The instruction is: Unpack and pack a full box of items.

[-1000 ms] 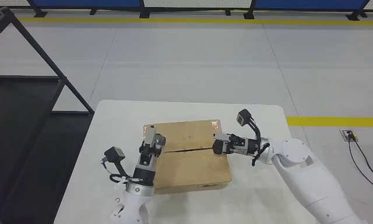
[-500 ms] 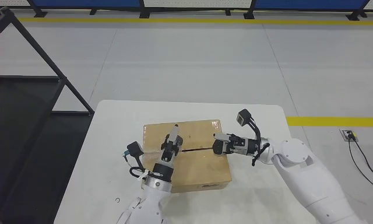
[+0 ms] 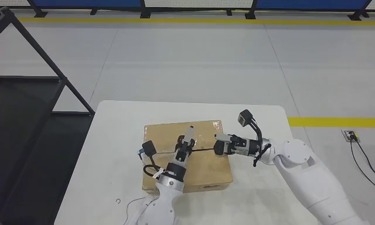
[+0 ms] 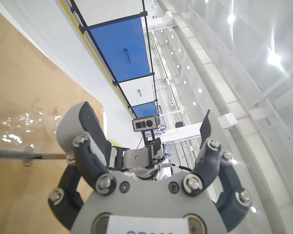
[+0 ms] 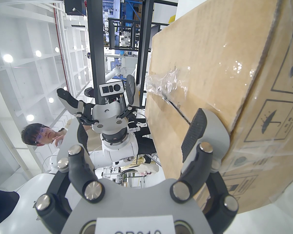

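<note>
White table (image 3: 105, 143) carries sealed brown cardboard box (image 3: 205, 166). Left gripper (image 3: 188, 134) spread wide over taped seam (image 3: 202, 149); right gripper (image 3: 218, 142) spread wide at seam end. Risk: grip slips on glossy seam, box stays shut

White table (image 3: 105, 160) bearing a taped cardboard box (image 3: 208, 167)

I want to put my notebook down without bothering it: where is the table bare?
Bare table lies between the box and the table's left edge, and in a strip between the box and the far edge. Crowded: above the box's taped seam, where the left hand and right hand sit open, and the right side beneath the right arm.
</note>
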Motion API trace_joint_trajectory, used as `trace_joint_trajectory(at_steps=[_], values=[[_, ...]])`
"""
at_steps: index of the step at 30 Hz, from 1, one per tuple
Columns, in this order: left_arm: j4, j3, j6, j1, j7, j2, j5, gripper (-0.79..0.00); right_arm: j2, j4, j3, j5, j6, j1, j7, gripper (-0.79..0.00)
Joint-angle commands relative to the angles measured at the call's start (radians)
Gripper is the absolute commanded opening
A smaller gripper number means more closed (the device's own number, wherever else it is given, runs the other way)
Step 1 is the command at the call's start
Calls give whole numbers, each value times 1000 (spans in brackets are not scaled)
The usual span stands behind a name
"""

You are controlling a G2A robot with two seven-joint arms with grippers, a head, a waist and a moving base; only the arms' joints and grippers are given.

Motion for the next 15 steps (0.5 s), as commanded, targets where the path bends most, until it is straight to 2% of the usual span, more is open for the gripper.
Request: trace_joint_trajectory(at_steps=[1, 7, 15], values=[[-11, -4, -9, 6, -2, -2, 2, 0, 0, 0, 0, 0, 0, 0, 0, 0], [-94, -77, -50, 53, -1, 1, -30, 0, 0, 0, 0, 0, 0, 0, 0, 0], [-208, -322, -112, 207, -96, 31, -93, 0, 5, -83, 25, -35, 27, -28, -29, 0]])
